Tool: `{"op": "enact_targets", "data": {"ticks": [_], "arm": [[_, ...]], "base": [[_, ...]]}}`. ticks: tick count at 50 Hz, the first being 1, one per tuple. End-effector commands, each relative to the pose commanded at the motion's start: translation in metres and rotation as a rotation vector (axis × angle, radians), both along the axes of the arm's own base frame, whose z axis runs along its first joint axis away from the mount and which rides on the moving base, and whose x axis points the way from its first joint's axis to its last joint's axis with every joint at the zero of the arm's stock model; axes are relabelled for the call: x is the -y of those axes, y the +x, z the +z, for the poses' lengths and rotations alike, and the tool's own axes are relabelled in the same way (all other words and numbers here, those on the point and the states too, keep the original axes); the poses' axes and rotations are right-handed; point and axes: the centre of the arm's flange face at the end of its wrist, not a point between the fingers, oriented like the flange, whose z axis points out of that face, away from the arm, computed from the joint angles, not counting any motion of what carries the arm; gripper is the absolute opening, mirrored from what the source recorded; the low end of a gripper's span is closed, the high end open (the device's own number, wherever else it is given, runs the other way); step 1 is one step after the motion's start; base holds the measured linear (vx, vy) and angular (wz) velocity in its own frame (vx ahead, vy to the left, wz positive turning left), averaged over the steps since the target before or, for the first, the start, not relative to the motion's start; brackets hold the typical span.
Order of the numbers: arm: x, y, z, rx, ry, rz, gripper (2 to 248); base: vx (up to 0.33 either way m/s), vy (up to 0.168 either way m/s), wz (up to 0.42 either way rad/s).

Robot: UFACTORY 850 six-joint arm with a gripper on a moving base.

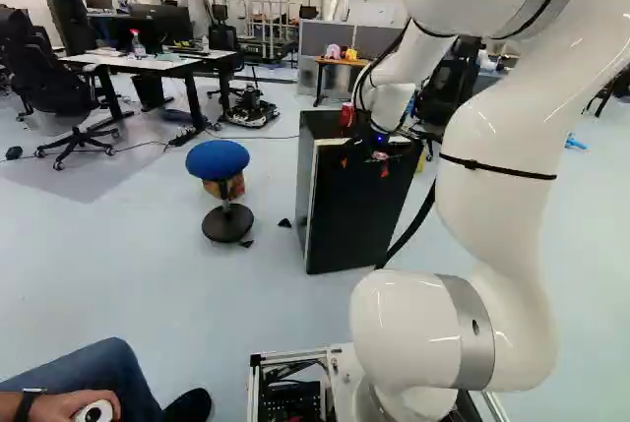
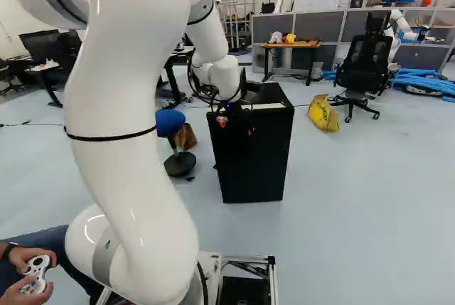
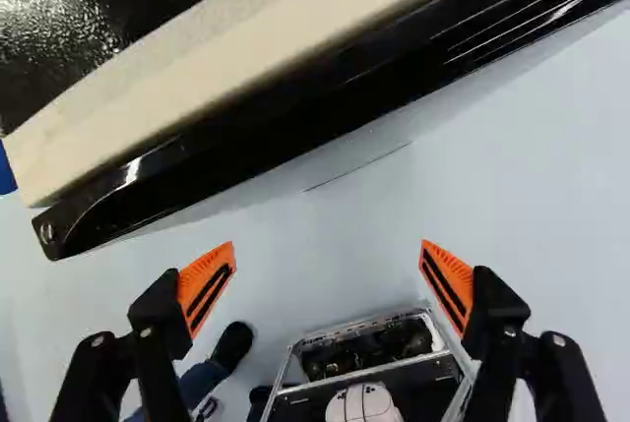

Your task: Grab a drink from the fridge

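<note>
The gripper hangs at the upper front of the small black fridge, also visible as the gripper before the fridge. Its door looks closed. A red can stands on the fridge top. In the wrist view the gripper is open, its orange pads wide apart with only floor and the base behind them. Ahead of the fingers, the fridge's pale top edge and black door edge run aslant. The fridge's inside is hidden.
A blue stool stands beside the fridge. Farther back are a desk, a yellow bag, an office chair and another robot. Close beside the base, a seated person's hands hold a controller.
</note>
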Motion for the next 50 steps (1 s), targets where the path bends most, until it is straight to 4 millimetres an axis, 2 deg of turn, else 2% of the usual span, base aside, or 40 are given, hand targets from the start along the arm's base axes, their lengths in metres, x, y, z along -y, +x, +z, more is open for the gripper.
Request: {"op": "enact_targets", "data": {"ticks": [31,50], "arm": [[-0.014,-0.034,0.015,0.279,-0.102,-0.01,247],[-0.014,-0.027,0.028,0.466,-0.166,-0.023,247]], "base": [[0.0,0.0,0.0],[0.0,0.0,0.0]]}}
